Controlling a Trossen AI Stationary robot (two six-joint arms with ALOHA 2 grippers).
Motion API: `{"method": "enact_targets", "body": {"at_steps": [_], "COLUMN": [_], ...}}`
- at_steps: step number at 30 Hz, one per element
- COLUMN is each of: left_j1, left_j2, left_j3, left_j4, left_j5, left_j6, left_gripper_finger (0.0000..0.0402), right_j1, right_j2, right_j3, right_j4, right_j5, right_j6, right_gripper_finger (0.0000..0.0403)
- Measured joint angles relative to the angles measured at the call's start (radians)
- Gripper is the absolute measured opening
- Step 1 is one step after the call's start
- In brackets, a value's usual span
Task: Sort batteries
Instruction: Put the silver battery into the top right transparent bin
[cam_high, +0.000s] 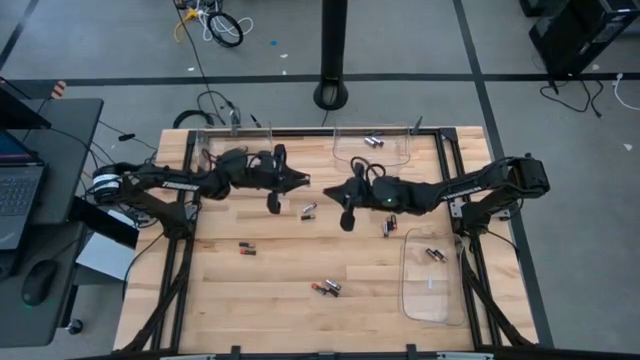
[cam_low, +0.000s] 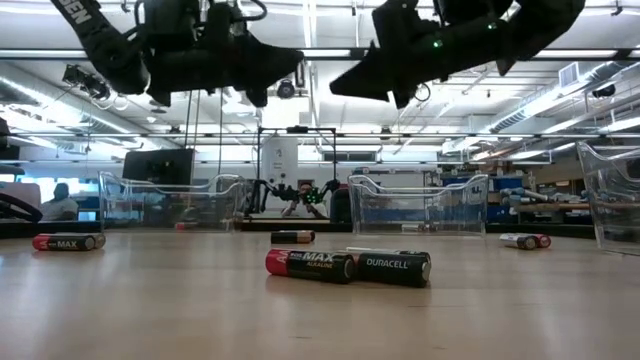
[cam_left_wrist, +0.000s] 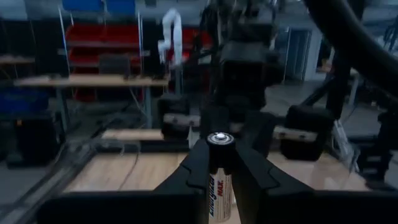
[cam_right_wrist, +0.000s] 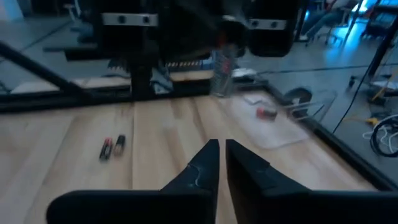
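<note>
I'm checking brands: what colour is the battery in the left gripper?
Silver-grey with dark lettering, best seen in the left wrist view: battery between the left gripper fingers.

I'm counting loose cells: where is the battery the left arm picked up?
The silver-grey battery is upright in the left pincer, raised over the table's middle, facing the right pincer.

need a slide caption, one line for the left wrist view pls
Left gripper holds a silver battery upright between its fingers, above the wooden table.
</note>
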Motion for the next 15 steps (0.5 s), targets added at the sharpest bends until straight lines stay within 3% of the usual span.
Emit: {"method": "enact_targets", "body": {"at_steps": [15], "left_j1": [-0.065], "left_j2": [0.000], "left_j3": [-0.013], "left_j4": [0.084], "left_j5": [0.003], "left_j6": [-0.003], "left_gripper_finger": [0.0045], "right_j1": [-0.004], "right_j2": [0.000], "right_j3": [-0.001], "right_j4": [0.144], "right_j5": [-0.090], "right_j6": [-0.003], "right_gripper_finger": [0.0153]}}
